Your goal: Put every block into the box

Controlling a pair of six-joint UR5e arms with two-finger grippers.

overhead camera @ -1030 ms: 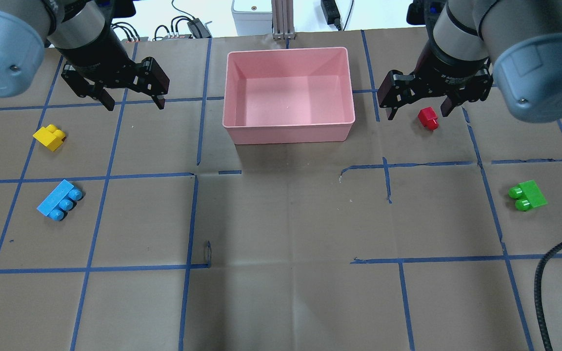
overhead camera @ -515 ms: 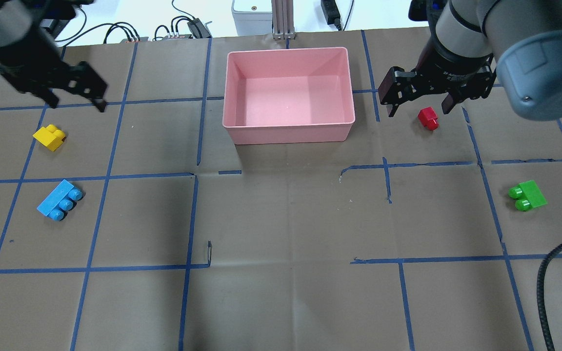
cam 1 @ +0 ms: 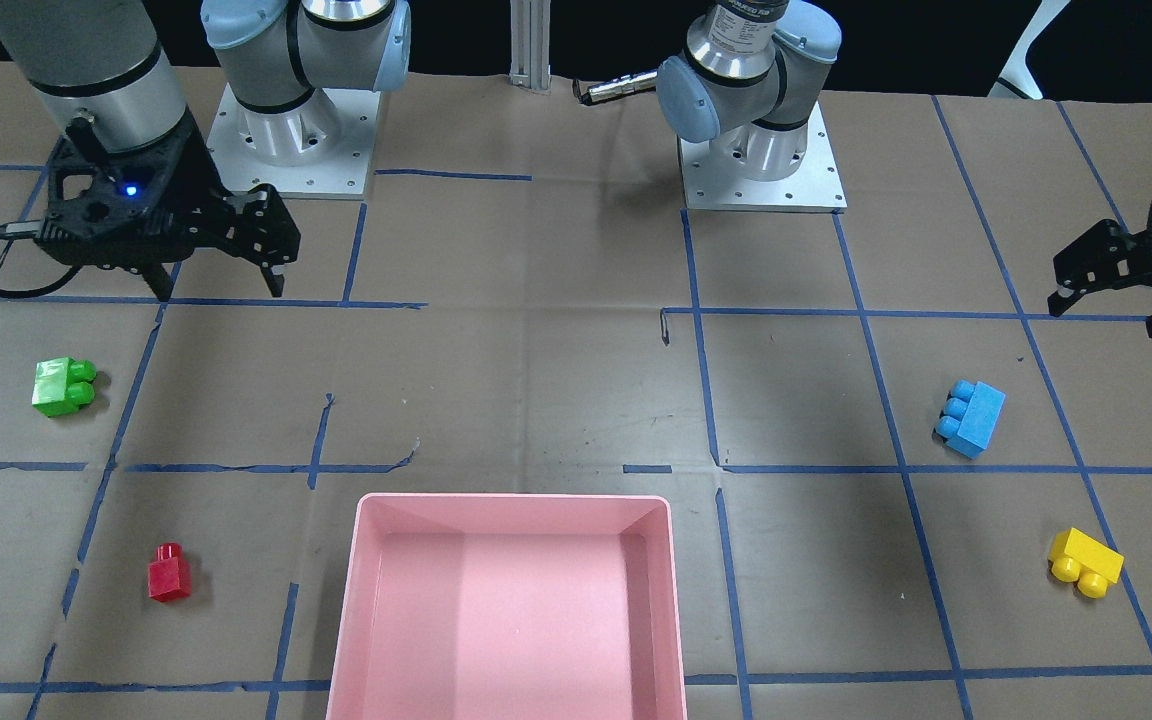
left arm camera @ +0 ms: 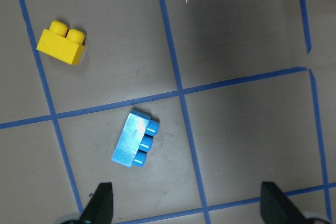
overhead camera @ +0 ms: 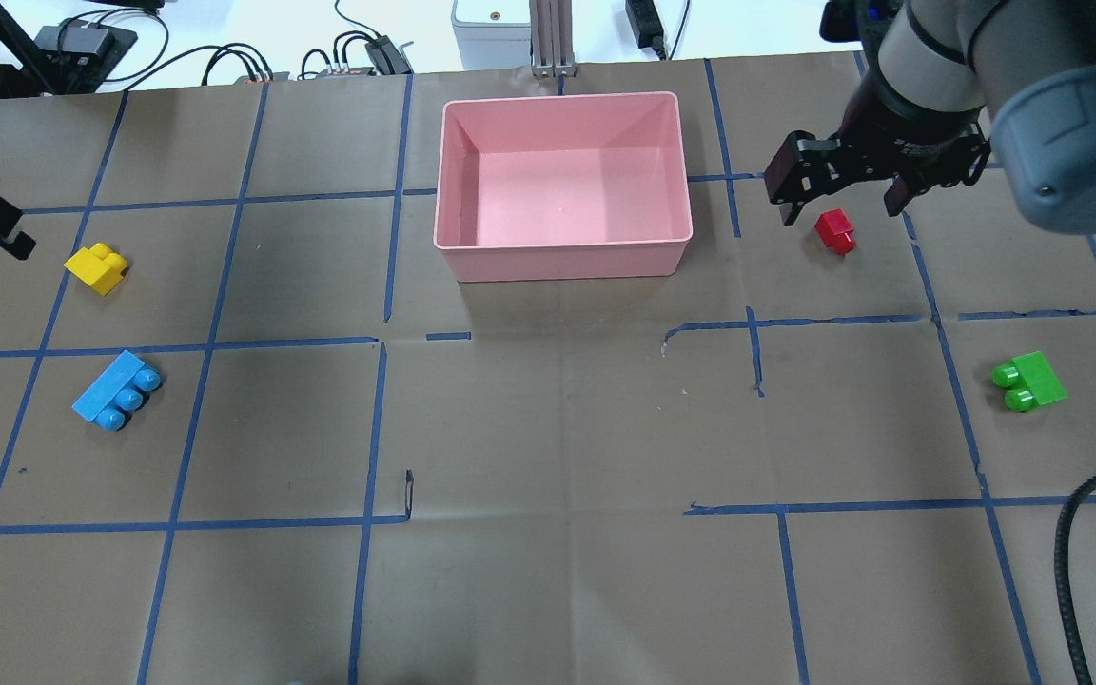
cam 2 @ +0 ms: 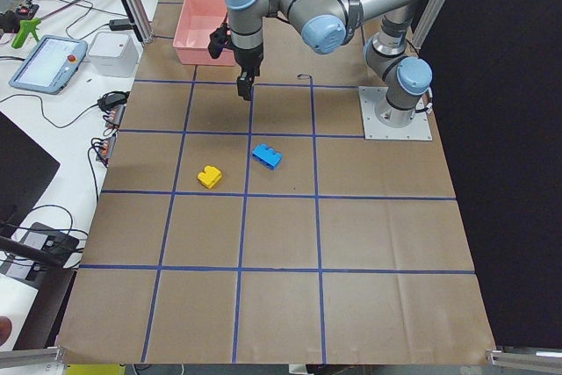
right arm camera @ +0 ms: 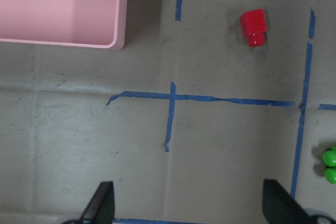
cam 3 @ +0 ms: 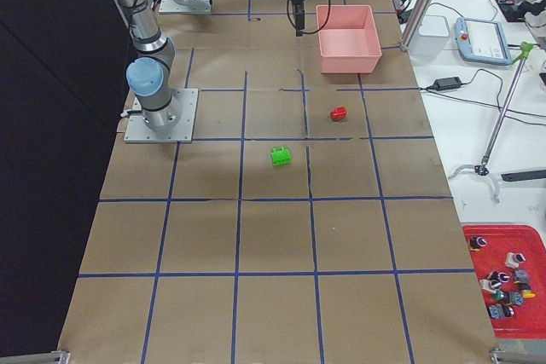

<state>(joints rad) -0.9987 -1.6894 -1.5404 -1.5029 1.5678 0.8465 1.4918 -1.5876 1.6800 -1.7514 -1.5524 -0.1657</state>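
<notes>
The pink box (overhead camera: pixel 562 259) stands at the table's far middle with nothing in it; it also shows in the front view (cam 1: pixel 511 500). The red block (overhead camera: pixel 835 231) lies to its right and the green block (overhead camera: pixel 1029 381) nearer, far right. The yellow block (overhead camera: pixel 97 268) and the blue block (overhead camera: pixel 117 391) lie at the left. My right gripper (overhead camera: pixel 838 190) is open and empty, raised above the table near the red block (right arm camera: pixel 253 27). My left gripper (cam 1: pixel 1126 280) is open and empty, raised above the table's left edge, over the blue block (left arm camera: pixel 135 138) and the yellow block (left arm camera: pixel 60 43).
Blue tape lines grid the brown paper table. A black cable (overhead camera: pixel 1076 518) curls in at the lower right. Wires and a power box (overhead camera: pixel 358 52) lie beyond the far edge. The two arm bases (cam 1: pixel 761 165) stand on the robot's side.
My left gripper has swung far left, from beside the box to the table's left edge past the yellow block. My right gripper has shifted slightly right. The blocks have not moved.
</notes>
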